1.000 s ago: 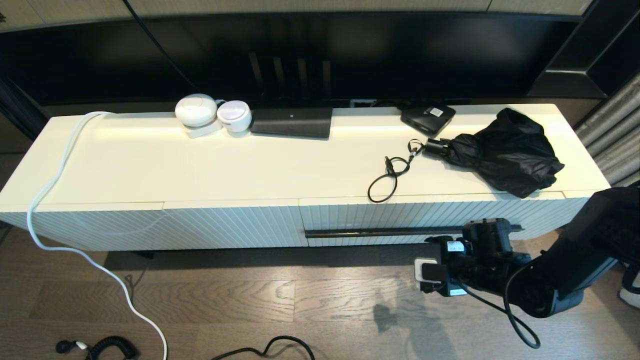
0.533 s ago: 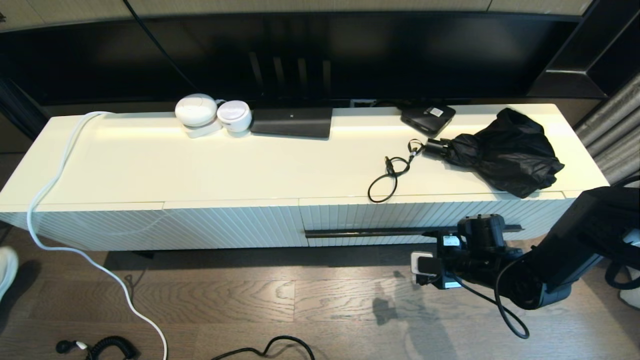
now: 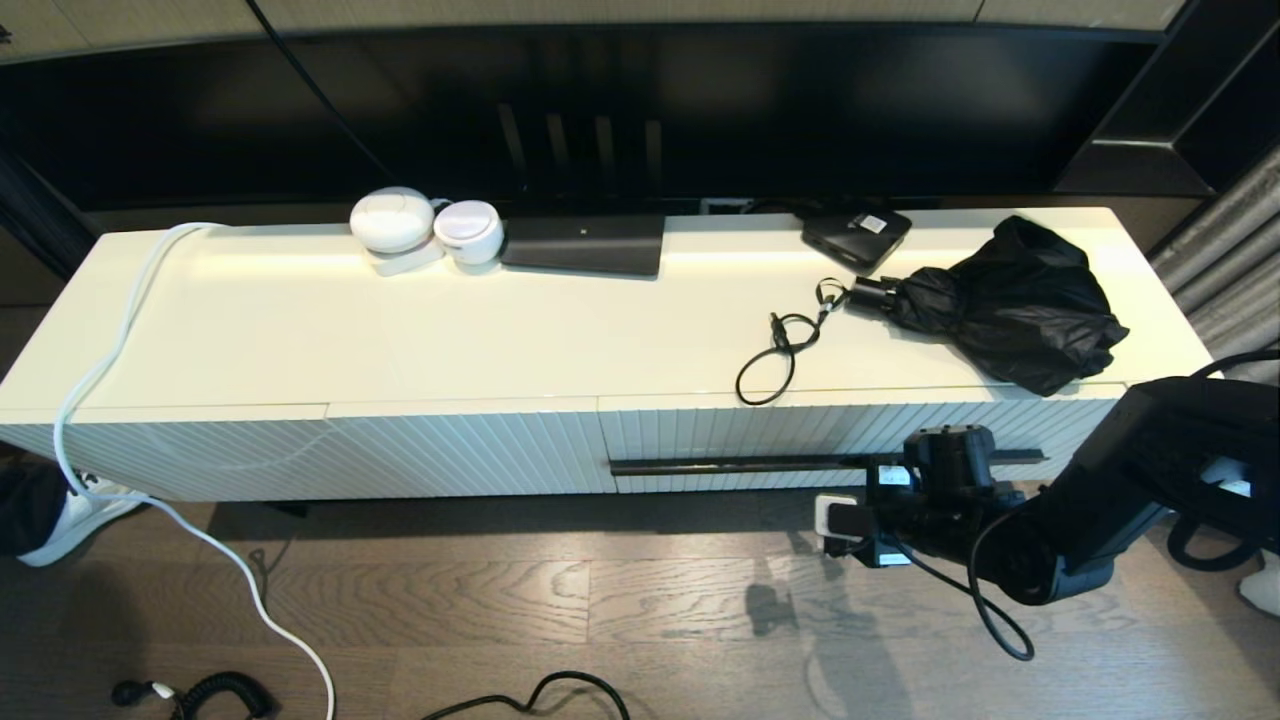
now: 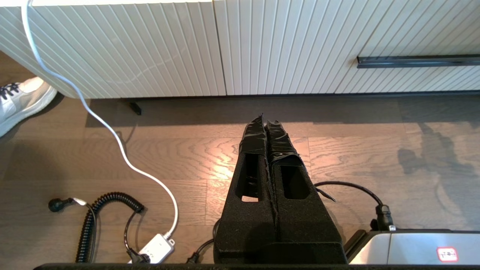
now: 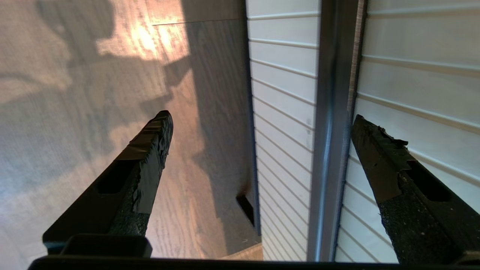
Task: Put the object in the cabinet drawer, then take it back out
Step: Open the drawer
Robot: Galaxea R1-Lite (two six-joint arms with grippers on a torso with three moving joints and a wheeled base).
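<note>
Right pincer (image 3: 925, 462) now sits lower and further left than a second ago, up against the front of the drawer (image 3: 800, 432). It has come down to the handle's own level, near its right end. From the wrist camera the fingers are spread wide and the black bar (image 5: 332, 123) runs between them, nearer one finger than the other; no contact visible yet.

Drawer is shut, flush with the diagonally ribbed panel (image 3: 330, 450) on its left.

Left pincer (image 4: 265, 127) hangs low over the floor (image 3: 600, 600) in front of the cabinet, fingers pressed together, holding nothing. Not seen from the head camera.

Object: the task gives no name. My best guess is the folded black umbrella (image 3: 1000, 300), lying on the worktop (image 3: 400, 330) above the drawer's right end, just beside a looped black cord (image 3: 775, 350). Untouched.

Reading: the approach to the handle looks nearly done. Next would be closing on the bar, then a straight pull outward. Putting in and taking out are both still ahead.

Risk: the bar is thin and off-centre in the gap, so one finger would meet it first and the grip may slip.

Also noted: a shoe (image 3: 60, 510) at the left edge by the white cable (image 3: 110, 360).
</note>
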